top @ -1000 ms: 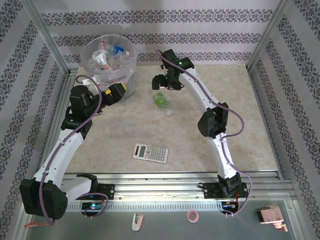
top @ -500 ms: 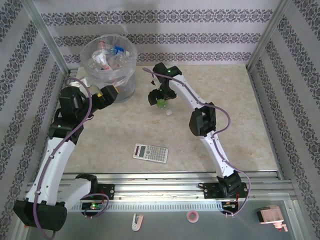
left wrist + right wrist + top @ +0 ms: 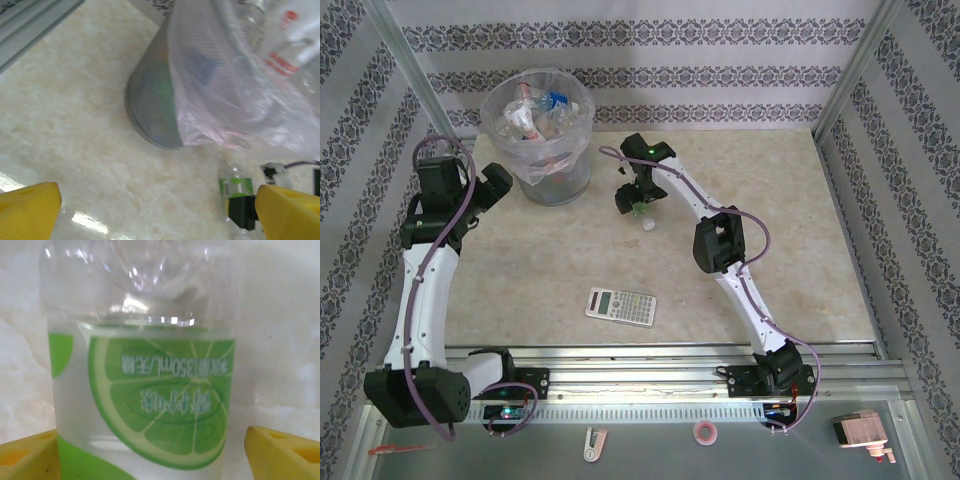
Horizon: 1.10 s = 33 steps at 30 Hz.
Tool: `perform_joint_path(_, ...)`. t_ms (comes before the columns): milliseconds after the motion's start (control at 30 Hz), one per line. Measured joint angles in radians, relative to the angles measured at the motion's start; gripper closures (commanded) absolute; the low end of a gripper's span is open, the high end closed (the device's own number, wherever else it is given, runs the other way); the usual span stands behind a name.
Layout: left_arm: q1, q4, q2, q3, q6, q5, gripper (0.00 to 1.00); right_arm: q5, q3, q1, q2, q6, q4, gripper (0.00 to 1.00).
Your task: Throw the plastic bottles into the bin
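Right gripper (image 3: 634,196) straddles, unclamped, the 1 lime-label bottle (image 3: 145,390) left on the table (image 3: 770,200); other bottles (image 3: 535,115) lie in the bin (image 3: 566,100), left gripper (image 3: 498,183) spread and empty.

Top camera looks down; left wrist shares the bin (image 3: 150,100), right wrist, closest, the bottle (image 3: 145,390).

The bin (image 3: 560,178) stands at the back left of the table (image 3: 800,230). A heap of bottles (image 3: 532,115) lies inside it. A lone bottle (image 3: 641,207) lies on the table to the right of the bin, with the right gripper (image 3: 636,198) over it, one finger on each side. The left gripper (image 3: 498,184) is just left of the bin. The calculator (image 3: 620,305) lies near the front, well apart from the bin.
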Motion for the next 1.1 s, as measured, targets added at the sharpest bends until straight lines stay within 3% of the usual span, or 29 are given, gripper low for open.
perform_joint_path(367,0.043,0.019,0.121,0.005,0.019,0.002,0.01,0.0,0.012,0.0,0.012,0.004,0.084,0.18)
perform_joint_path(600,0.094,0.055,0.156,0.005,0.019,0.014,0.01,0.01,0.013,0.0,0.013,0.027,0.103,0.38)
perform_joint_path(767,0.134,0.064,0.222,0.023,0.019,0.024,0.02,0.018,-0.04,0.0,-0.016,0.068,0.146,0.61)
perform_joint_path(1100,0.166,0.116,0.297,0.085,0.015,0.049,0.02,0.003,-0.167,0.0,-0.182,0.164,0.255,0.72)
